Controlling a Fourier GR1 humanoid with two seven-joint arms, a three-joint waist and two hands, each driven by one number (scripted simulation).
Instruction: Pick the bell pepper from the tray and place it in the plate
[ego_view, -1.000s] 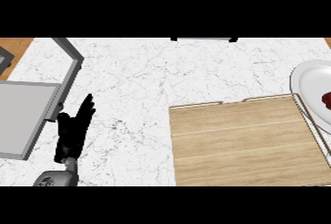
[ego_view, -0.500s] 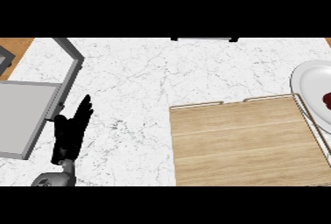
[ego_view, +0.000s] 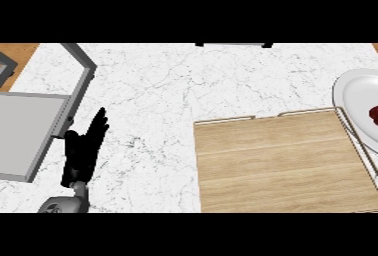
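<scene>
Far left, a grey basin (ego_view: 22, 130) with a raised metal rim, cut off by the frame's left edge. Brown wood (ego_view: 18, 55) in the upper left corner.

Just right of that rim, at lower left, the left hand (ego_view: 83, 150): black, fingers straight and close together, pointing toward the top of the frame, clasping nothing, resting open over the counter. Below it, a grey forearm (ego_view: 63, 204) coming in from the bottom edge.

Across the middle and top, white marbled counter (ego_view: 184, 85).

Right of centre, in the lower half, the wooden tray (ego_view: 273, 165): pale planks, a low rim along its top and right sides, running out of frame at the bottom.

At the right edge, the white plate (ego_view: 353, 90), just beside the tray's upper right corner and partly out of frame. Inside the plate, hard against the frame's right edge, the dark red pepper (ego_view: 373, 115), only partly visible.
</scene>
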